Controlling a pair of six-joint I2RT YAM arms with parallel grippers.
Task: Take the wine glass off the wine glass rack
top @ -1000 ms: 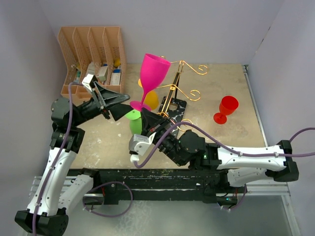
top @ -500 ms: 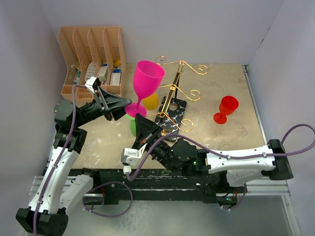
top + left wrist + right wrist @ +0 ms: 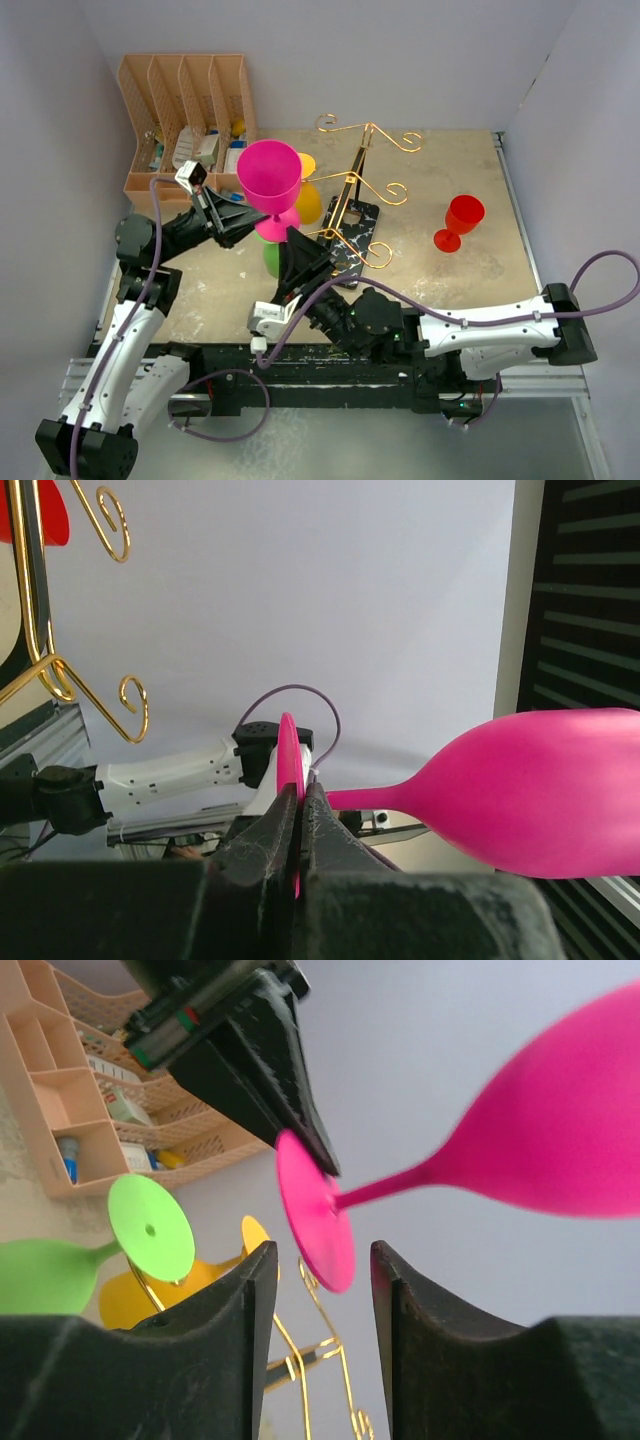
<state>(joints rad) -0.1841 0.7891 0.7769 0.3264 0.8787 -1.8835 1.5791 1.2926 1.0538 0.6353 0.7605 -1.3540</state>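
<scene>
At nine o'clock from the rack [image 3: 352, 186], the left claw [image 3: 298, 795] is clamped on the foot of the pink glass [image 3: 268, 172], bowl toward twelve, with the right claw [image 3: 323, 1252] gaping just at six.

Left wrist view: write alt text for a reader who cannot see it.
The left end effector is shut on the disc foot of a pink glass, whose stem and bowl run sideways to the right. Gold curls of the rack show upper left; the white right arm lies behind.
</scene>
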